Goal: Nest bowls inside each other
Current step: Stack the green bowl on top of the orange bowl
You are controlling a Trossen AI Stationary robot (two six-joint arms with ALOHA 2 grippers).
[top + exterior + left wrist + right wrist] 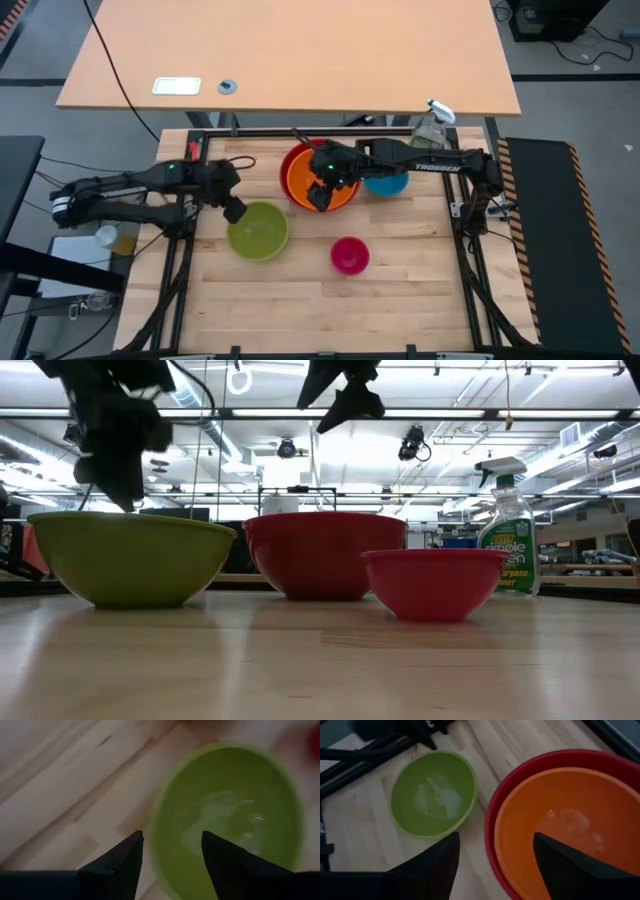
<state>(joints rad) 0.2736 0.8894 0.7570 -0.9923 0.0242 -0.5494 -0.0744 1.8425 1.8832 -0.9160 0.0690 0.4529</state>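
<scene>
The orange bowl [325,178] sits nested in the red bowl [292,165] at the table's far middle. The blue bowl [385,185] stands right of them, partly under my right arm. The lime green bowl [258,230] and the pink bowl [349,255] stand apart, nearer the front. My left gripper [172,850] is open just over the green bowl's left rim [156,845], one finger on either side; I see no touch. My right gripper [495,855] hangs open high above the near rim of the red and orange bowls.
A clear spray bottle [432,125] with greenish liquid stands at the far right corner of the table. The black frame rails [470,250] run along the table's left and right edges. Bare wood lies along the front of the table [300,310].
</scene>
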